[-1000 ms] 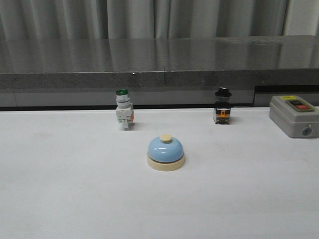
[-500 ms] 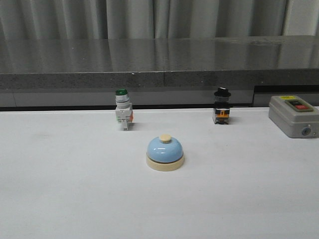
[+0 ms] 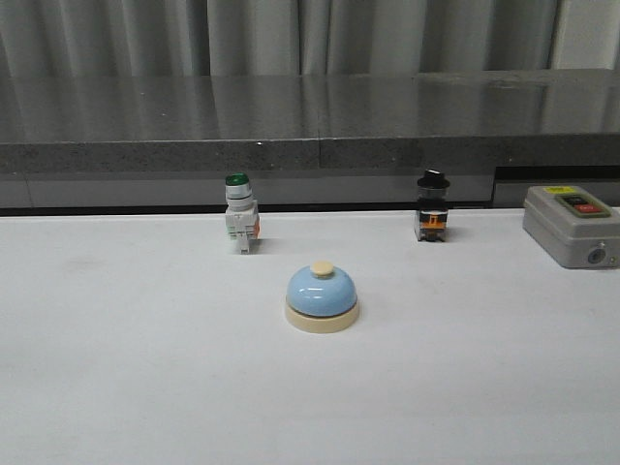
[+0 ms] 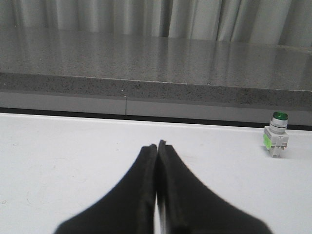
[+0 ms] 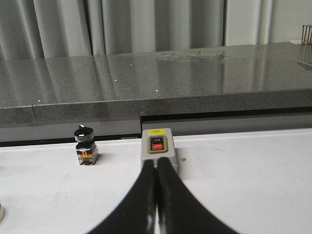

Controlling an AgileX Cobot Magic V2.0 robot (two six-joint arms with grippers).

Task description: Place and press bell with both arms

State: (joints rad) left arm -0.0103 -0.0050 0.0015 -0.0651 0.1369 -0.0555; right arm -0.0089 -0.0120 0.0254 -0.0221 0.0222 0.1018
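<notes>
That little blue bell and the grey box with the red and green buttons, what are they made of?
The bell: its dome looks like painted metal or glossy plastic, judging by the soft sheen; the cream base and button look like matte plastic. The grey box: apparently moulded plastic or painted metal, dull, with rounded edges. The pictures cannot settle either.

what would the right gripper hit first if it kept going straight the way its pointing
Most likely whatever lies behind the grey box with the red and green buttons: the right gripper, jaws closed, points almost level and would pass above the box. The depth between them is hard to judge.

One bell (image 3: 322,295), two push-button switches (image 3: 240,215) (green-capped, black-capped) — one grey button box (image 3: 572,225), two grippers (image 4: 157,146).
</notes>
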